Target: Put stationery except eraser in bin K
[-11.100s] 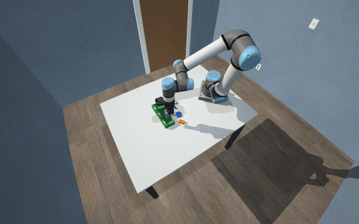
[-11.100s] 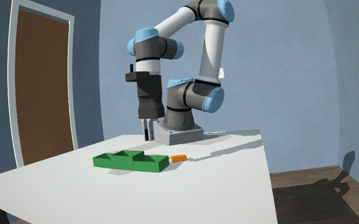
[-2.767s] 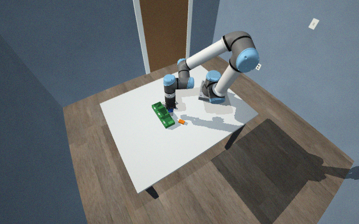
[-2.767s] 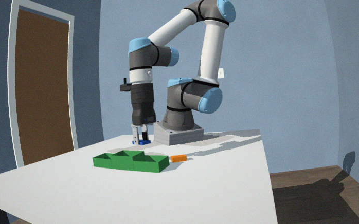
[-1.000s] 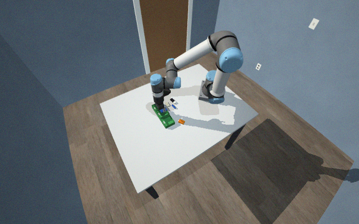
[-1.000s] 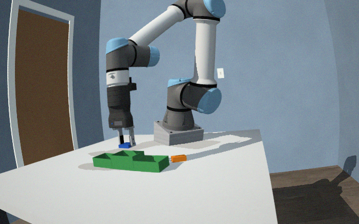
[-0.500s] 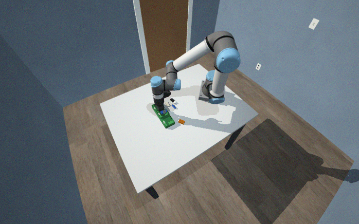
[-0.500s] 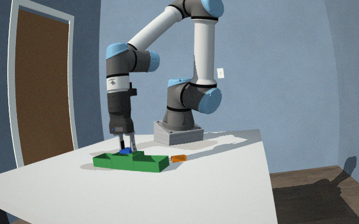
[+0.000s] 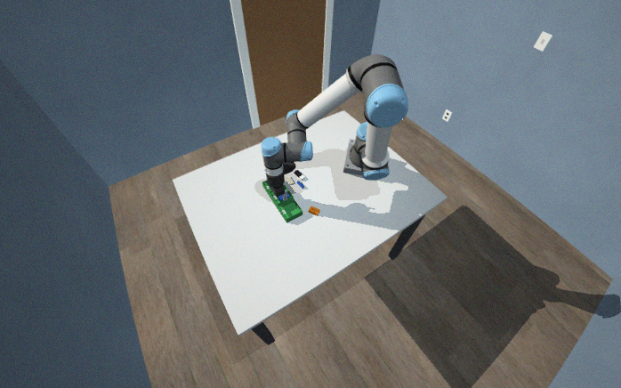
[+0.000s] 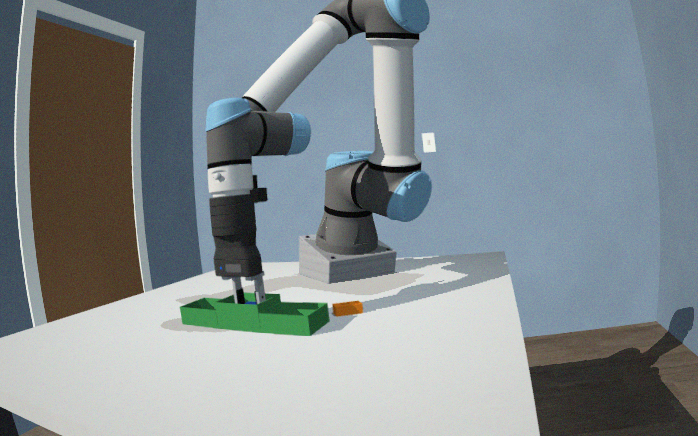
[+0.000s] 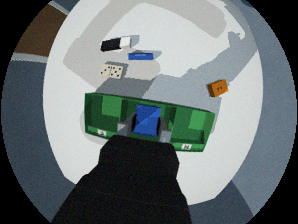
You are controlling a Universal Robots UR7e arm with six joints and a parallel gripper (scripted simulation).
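Note:
A green tray of three joined bins (image 9: 281, 201) lies on the white table; it also shows in the exterior view (image 10: 254, 316) and in the wrist view (image 11: 149, 120). I cannot read the bin marks. My gripper (image 10: 249, 300) points straight down into the middle bin. It is shut on a blue block (image 11: 147, 120), which sits low inside that compartment, between the fingers. In the top view the gripper (image 9: 281, 195) partly covers the block. A small blue item (image 11: 140, 55), a black and white item (image 11: 119, 43) and a pale speckled item (image 11: 113, 68) lie beyond the bins.
An orange block (image 9: 314, 210) lies on the table just right of the tray's end; it also shows in the exterior view (image 10: 347, 308). The robot's base (image 10: 346, 259) stands behind the tray. The small loose items sit between the base and the tray (image 9: 297, 179).

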